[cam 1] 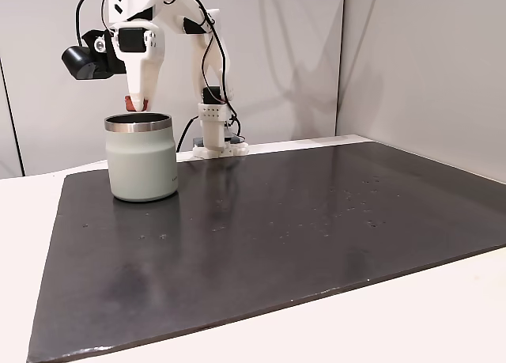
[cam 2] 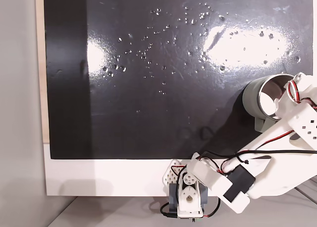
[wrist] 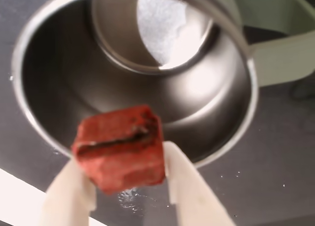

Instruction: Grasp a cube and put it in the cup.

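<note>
In the wrist view the red-orange cube (wrist: 120, 147) is pinched between my two white fingers (wrist: 189, 186), held over the near rim of the cup (wrist: 64, 88), whose shiny steel inside opens below. From the side fixed view the gripper (cam 1: 139, 105) points straight down just above the steel rim of the pale grey-green cup (cam 1: 142, 161), with the cube (cam 1: 137, 106) peeking out at the fingertips. In the fixed view from above, the arm covers part of the cup (cam 2: 257, 96); the cube is hidden there.
The cup stands on a dark mat (cam 1: 277, 228) that covers most of the white table. The arm's base (cam 1: 215, 145) is clamped at the mat's far edge. A pale green handle-like part (wrist: 280, 44) juts from the cup in the wrist view.
</note>
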